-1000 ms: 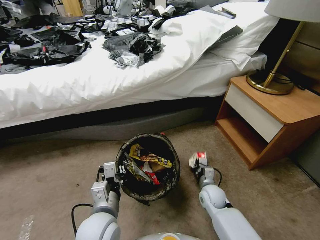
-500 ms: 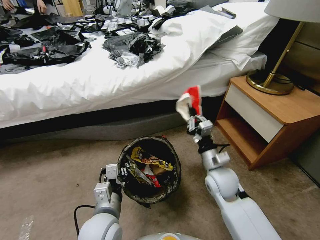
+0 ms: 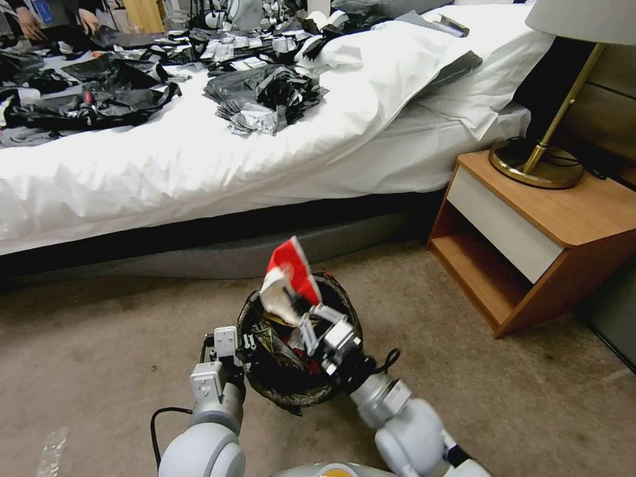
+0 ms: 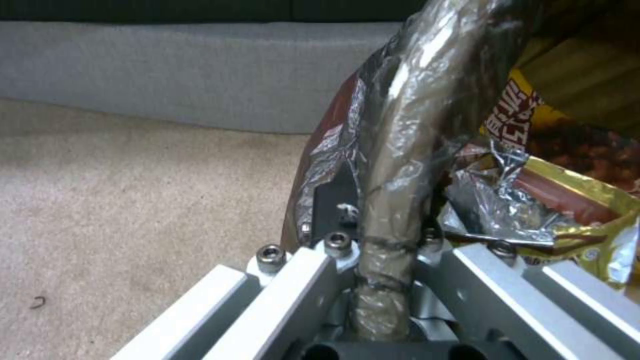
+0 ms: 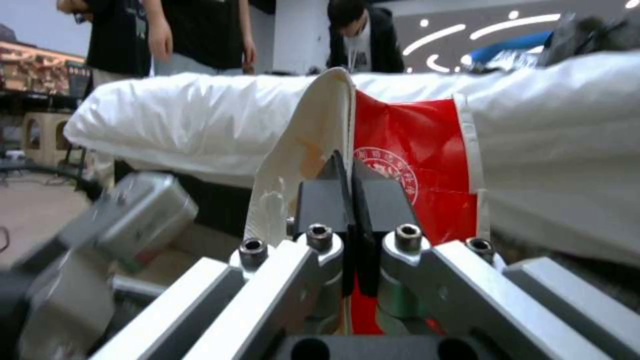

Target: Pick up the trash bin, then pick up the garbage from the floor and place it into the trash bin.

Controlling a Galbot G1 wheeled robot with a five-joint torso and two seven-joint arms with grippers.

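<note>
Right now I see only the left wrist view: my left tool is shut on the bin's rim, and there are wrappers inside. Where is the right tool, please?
Observer: In the head view, the right tool is above the opening of the trash bin, on the side away from the left tool.
Operator: Is it carrying something?
Observer: Yes. The right wrist view shows it shut on a crushed red-and-white paper cup.
Operator: Is the cup already inside the bin?
Observer: Not yet. In the head view the cup sticks up above the rim, held in the tool.
</note>
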